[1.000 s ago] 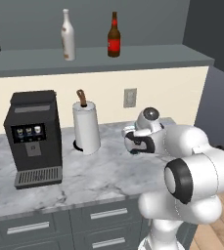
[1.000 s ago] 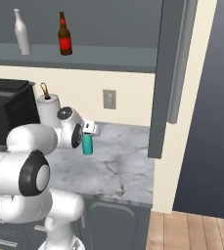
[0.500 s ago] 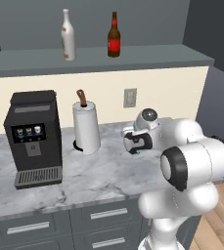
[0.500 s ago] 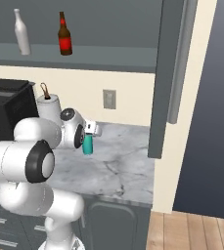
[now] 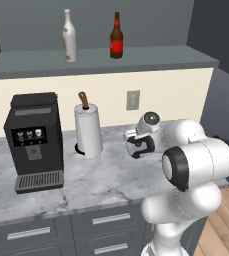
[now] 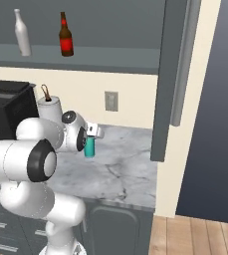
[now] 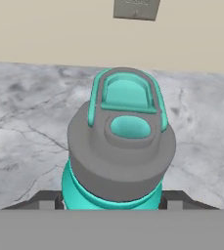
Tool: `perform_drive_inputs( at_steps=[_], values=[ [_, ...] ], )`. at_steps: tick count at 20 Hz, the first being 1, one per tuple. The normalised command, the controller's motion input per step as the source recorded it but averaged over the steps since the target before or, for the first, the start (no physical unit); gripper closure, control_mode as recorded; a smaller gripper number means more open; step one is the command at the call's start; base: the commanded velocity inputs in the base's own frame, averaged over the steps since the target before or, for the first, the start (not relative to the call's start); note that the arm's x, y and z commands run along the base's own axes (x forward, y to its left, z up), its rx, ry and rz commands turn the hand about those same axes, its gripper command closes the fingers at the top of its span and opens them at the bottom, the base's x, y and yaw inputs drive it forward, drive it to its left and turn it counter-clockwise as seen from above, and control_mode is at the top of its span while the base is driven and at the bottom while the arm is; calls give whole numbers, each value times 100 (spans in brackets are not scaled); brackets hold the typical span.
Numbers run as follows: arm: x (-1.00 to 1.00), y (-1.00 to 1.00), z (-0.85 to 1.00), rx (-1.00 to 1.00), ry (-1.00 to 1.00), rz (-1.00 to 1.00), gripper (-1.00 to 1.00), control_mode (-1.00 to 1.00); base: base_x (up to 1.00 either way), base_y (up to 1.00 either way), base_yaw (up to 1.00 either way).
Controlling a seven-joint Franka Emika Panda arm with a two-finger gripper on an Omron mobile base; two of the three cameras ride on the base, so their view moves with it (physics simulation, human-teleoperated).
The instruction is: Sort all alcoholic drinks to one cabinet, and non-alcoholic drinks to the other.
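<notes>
A teal bottle with a grey cap stands upright on the marble counter, near the wall outlet. My gripper reaches it at a slant from above, and both fingertips press its teal body, so it is shut on the bottle. From the right base view the bottle pokes out below the hand. In the left base view the hand hides it. On the open cabinet's shelf stand a cream-white bottle and a dark brown bottle with a red label.
A black coffee machine and a white paper-towel roll stand on the counter to the left of the hand. The cabinet's open door hangs at the right. Grey drawers run below the counter.
The arm's elbow has shifted a little, while the hand stays at the teal bottle. The two bottles on the shelf have not moved.
</notes>
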Motion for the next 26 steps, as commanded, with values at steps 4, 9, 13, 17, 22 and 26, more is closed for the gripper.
perform_drive_inputs(
  at_steps=[4, 9, 13, 17, 22, 26],
  values=[
    [0, 0, 0, 0, 0, 0, 100, -100, 0, 0, 0],
    [-35, 0, 45, 0, 0, 0, 100, -100, 0, 0, 0],
    [-60, 13, 83, 0, 0, 0, 100, -100, 0, 0, 0],
    [-51, 7, 77, 0, 4, 0, 100, -100, 0, 0, 0],
    [-46, 0, 73, 0, 5, 0, 100, -100, 0, 0, 0],
    [-51, 1, 56, 0, 2, 0, 100, -100, 0, 0, 0]
  ],
)
